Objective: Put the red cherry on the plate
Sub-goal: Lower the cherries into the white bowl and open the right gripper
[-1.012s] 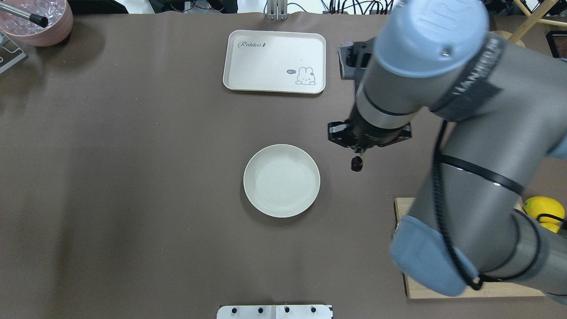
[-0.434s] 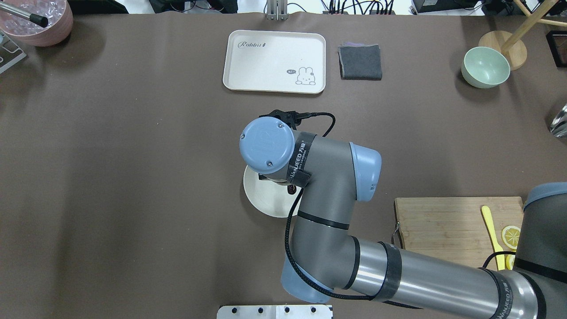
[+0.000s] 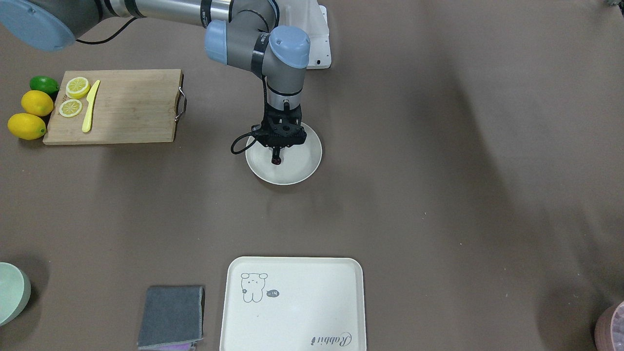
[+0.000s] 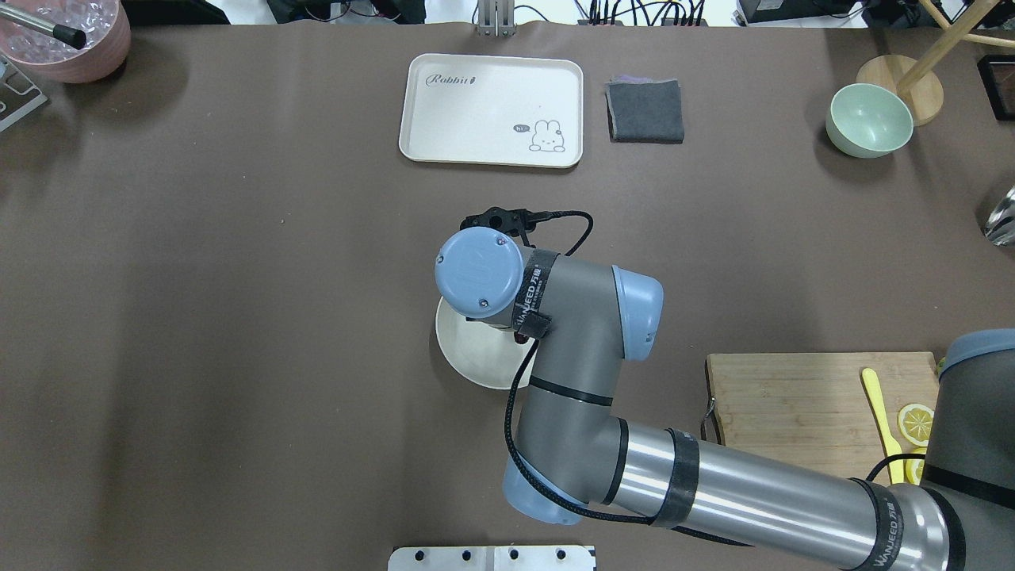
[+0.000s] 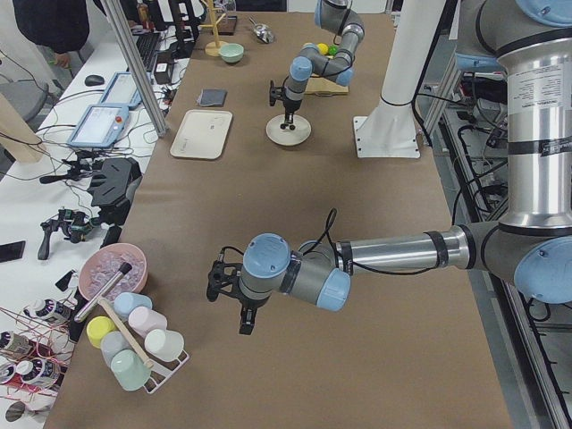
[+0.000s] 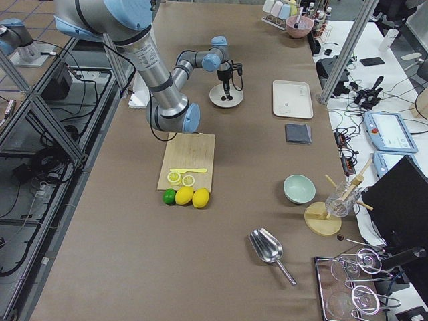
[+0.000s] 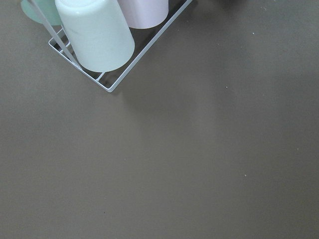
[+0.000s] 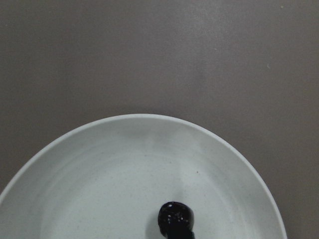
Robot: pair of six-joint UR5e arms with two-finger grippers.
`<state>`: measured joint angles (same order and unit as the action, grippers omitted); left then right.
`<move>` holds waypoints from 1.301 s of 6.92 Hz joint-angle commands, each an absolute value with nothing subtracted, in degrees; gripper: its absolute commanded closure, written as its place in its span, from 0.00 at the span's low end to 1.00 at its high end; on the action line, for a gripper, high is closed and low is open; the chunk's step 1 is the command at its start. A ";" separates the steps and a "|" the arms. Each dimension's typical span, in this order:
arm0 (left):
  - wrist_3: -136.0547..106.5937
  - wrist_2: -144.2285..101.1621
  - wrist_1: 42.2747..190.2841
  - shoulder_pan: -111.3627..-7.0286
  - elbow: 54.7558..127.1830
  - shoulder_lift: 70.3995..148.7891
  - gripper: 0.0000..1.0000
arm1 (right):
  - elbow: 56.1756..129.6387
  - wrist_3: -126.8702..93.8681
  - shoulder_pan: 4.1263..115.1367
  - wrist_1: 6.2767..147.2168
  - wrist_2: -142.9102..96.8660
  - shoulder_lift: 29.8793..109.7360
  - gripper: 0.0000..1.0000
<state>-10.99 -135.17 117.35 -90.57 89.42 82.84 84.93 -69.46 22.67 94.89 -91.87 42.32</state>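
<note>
Plate [image 3: 303, 165] under right gripper [image 3: 276, 155], seemingly clamped on red cherry [image 3: 276, 161]; tray [image 3: 292, 304], cloth [image 3: 170, 314] well apart; left gripper [image 5: 243, 324] unclear.

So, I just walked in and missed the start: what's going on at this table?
The right gripper is poised over the plate, its fingers shut on the red cherry, which hangs low over the dish. Whether the cherry touches the plate yet I cannot tell, and it has not been let go. The left gripper is far down the table beside a rack of cups, taking no part.
</note>
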 commanded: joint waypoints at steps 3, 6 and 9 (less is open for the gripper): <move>-12.21 -135.18 117.51 -90.53 89.56 82.62 0.02 | 85.86 -72.41 22.24 94.92 -92.20 39.47 1.00; -12.48 -135.18 117.51 -90.53 89.56 82.62 0.02 | 86.31 -72.86 21.71 95.98 -92.11 40.25 1.00; -12.57 -135.09 117.51 -90.53 89.47 82.62 0.02 | 85.78 -72.69 21.62 95.89 -91.76 40.25 0.99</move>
<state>-12.54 -135.15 117.51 -90.53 89.54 82.62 85.92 -72.71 21.61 95.99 -91.86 40.22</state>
